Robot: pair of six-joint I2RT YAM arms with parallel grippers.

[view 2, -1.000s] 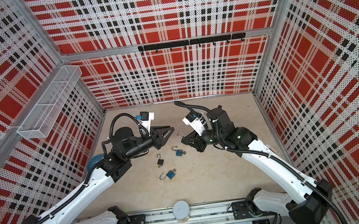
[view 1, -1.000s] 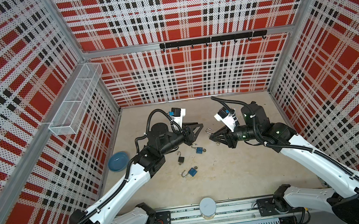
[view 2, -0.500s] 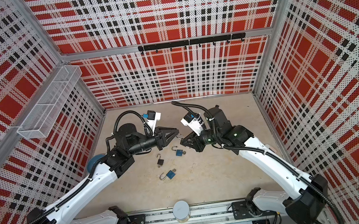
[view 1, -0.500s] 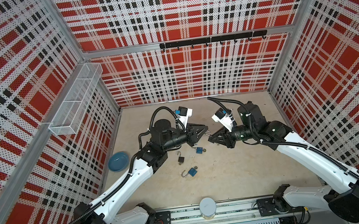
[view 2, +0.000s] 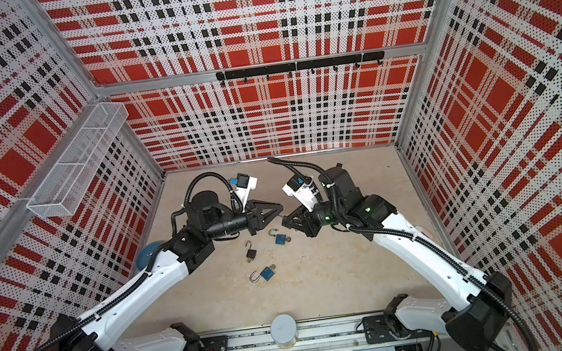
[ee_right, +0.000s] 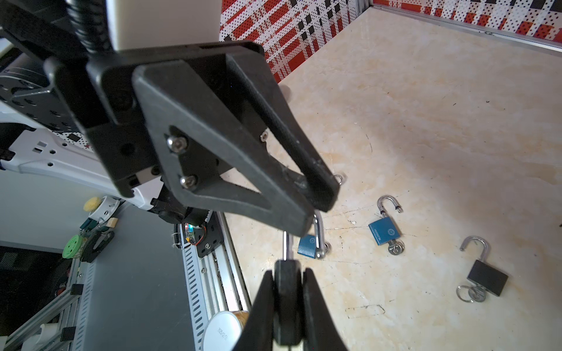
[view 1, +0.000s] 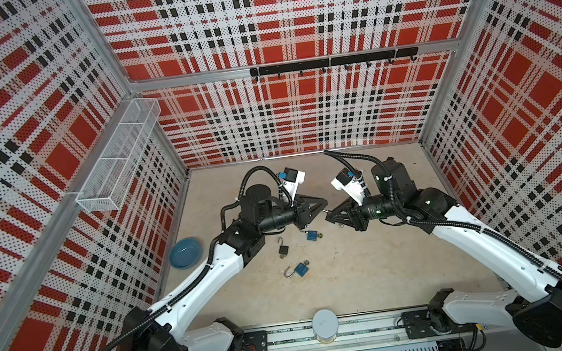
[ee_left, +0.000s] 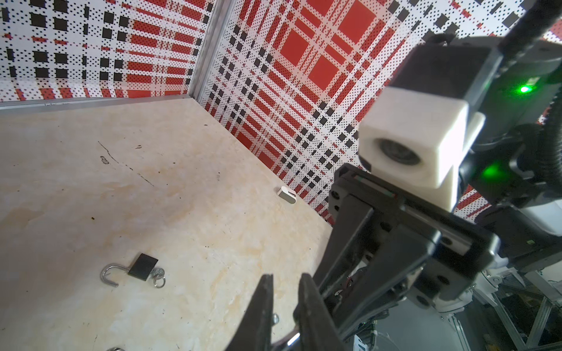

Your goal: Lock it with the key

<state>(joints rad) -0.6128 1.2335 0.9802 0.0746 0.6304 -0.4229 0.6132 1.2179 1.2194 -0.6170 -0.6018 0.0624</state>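
The 2 arms are meeting tip to tip above the middle of the tabletop [view 1: 375, 274]. The right gripper [ee_right: 287, 273] is pinching the black body of a padlock [ee_right: 287, 299] between its fingers. The padlock's open metal shackle is pointing straight at the left gripper [ee_right: 316, 211].

In the left wrist view the left gripper's fingers [ee_left: 264, 304] are standing almost together, with only a narrow slit between them. A bit of bright metal is showing at the base of that slit. Whether they are actually clamping the shackle, I cannot tell. In both top views the 2 grippers are hanging clear of the tabletop, their tips nearly touching.

3 padlocks are lying flat on the tabletop just in front of the grippers, each with its shackle swung open. They are a rear blue padlock [view 1: 312, 235], a black padlock [view 1: 283, 251] beside it, and a front blue padlock [view 1: 300, 269] nearer the base rail. None of them is touching either gripper.

A blue bowl [view 1: 186, 252] is sitting against the left wall, and a white cylinder [view 1: 325, 325] is standing on the rail between the arm bases.
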